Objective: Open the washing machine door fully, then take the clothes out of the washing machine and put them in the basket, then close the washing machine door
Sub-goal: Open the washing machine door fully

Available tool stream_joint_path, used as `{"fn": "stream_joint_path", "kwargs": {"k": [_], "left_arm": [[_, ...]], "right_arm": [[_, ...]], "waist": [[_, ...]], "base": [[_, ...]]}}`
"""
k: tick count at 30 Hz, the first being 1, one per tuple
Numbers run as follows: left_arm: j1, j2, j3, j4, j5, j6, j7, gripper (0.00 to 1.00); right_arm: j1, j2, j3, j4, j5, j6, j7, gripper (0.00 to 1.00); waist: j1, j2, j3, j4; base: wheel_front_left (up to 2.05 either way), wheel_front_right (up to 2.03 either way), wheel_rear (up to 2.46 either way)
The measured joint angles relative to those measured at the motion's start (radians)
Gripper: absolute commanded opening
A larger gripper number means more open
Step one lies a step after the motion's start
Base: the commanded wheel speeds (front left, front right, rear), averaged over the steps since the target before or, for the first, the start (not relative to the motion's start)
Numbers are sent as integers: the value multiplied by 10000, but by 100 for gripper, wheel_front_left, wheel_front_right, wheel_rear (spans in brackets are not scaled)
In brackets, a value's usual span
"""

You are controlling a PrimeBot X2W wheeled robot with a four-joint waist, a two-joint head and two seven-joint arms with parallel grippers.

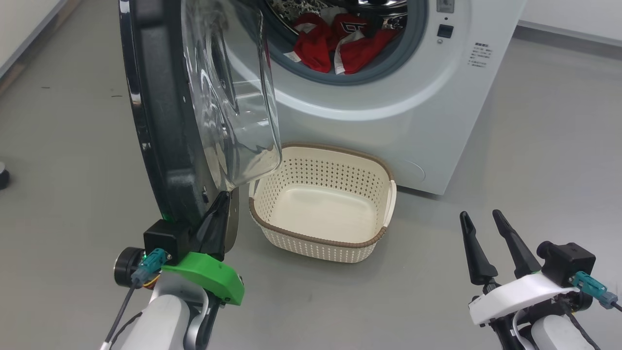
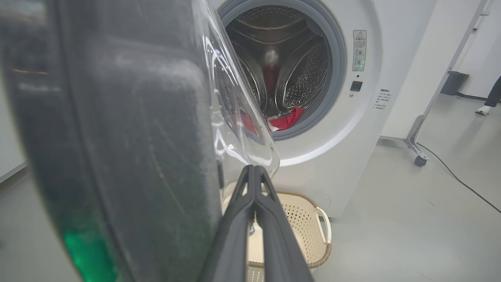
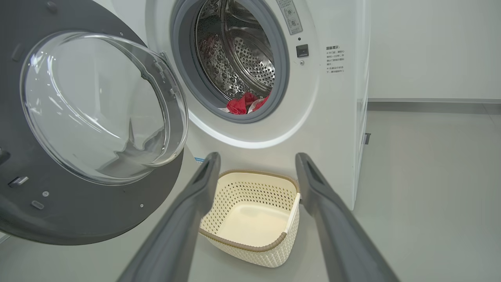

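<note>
The step in hand looks like the first one: getting the washing machine door (image 1: 165, 121) fully open. The door stands swung out from the washing machine (image 1: 427, 121), roughly edge-on in the head view. Its bulging glass window faces the drum opening and reaches down near the left end of the basket (image 1: 311, 250).

The left end effector (image 1: 224, 195) is clenched, its two dark fingers pressed together with nothing between them. Their tips sit at the lower inner side of the door, just beside the glass. Contact seems likely, though I cannot be sure. The right end effector (image 1: 480, 214) is released, with fingers spread wide and holding nothing. It hovers above the floor (image 1: 534, 170), well to the right of the basket.

The door appears to be only partway through its swing. In my judgement, the next move calls for the left arm to push it further outward, away from the opening, until it lies back clear of the drum mouth. That would give an arm an open path to reach inside.

The clothes (image 1: 335, 46) lie in a red heap with white trim at the bottom of the steel drum, close behind the grey gasket. The basket sits on the floor right in front of the machine, below the opening, and has nothing in it.
</note>
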Motion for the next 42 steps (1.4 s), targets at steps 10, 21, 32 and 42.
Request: {"fn": "stream_joint_path", "kwargs": {"k": [10,21,32,42], "left_arm": [[44,54,673,27,-357,288,-178,0],[10,403,1457,-71,-619,420,-305,0],[-104,876,2489,-151,-1083,523,-408,0],[-605,1292,3469,-79,-1509,642,-522,0]], "right_arm": [[-4,36,125,-165,-56,0,125,100],[-113,-128,295,-479,-267,-6,470,100],[-532,-295,341,-817,-422,-10,775,100],[-884,-648,224,-1093,-566,-21,988,100]], "waist": [[0,0,99,764],[0,0,834,1155],[0,0,1726,1202],[0,0,2625,1063]], "base": [[0,0,0],[0,0,0],[0,0,0],[0,0,0]]}}
